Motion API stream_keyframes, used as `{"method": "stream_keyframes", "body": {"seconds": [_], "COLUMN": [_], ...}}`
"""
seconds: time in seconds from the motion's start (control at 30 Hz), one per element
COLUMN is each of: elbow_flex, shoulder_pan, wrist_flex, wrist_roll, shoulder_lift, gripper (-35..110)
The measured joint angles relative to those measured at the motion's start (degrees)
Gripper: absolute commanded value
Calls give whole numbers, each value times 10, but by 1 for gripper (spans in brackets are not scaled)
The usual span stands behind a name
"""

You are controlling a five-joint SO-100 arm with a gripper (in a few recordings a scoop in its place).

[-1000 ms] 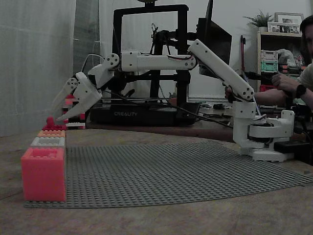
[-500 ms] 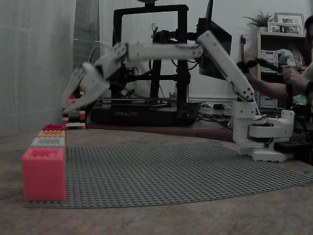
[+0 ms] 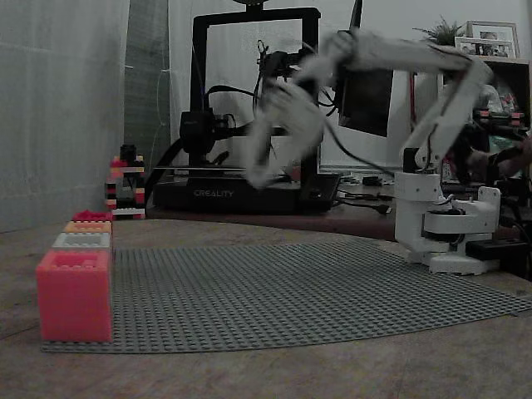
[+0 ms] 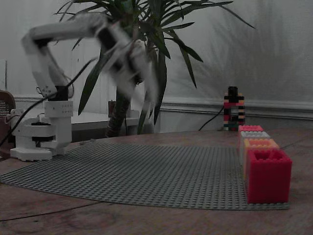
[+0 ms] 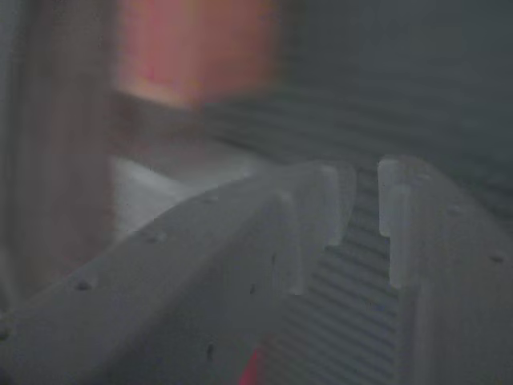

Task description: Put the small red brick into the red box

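Small red brick: I cannot find it in either fixed view. It may sit inside the red box [image 3: 91, 215], the far end of a row of four boxes along the left edge of the grey baseplate [image 3: 316, 291] on the desk, but the box's inside is hidden from here.

The white arm [image 3: 391, 54] is raised high over the middle of the baseplate, well apart from the boxes and smeared by motion blur. In the wrist view the jaws are nearly together with only a thin slit between the tips, and nothing is held there. A red sliver [image 5: 252, 370] shows low between them, too blurred to name.

My worry is that the brick is perched on the studded rim rather than dropped in, and could topple out. If the sliver is the brick caught deep in the jaws, it would ride away from the box.
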Motion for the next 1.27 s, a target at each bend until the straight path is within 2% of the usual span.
{"method": "stream_keyframes", "body": {"seconds": [0.17,0.37,0.67,1.27], "elbow_flex": [246,346,350,350], "shoulder_pan": [-8,-8,-8,-8], "wrist_flex": [68,156,173,172], "wrist_roll": [32,76,141,142], "shoulder_lift": [260,472,536,536], "gripper": [0,0,0,0]}}
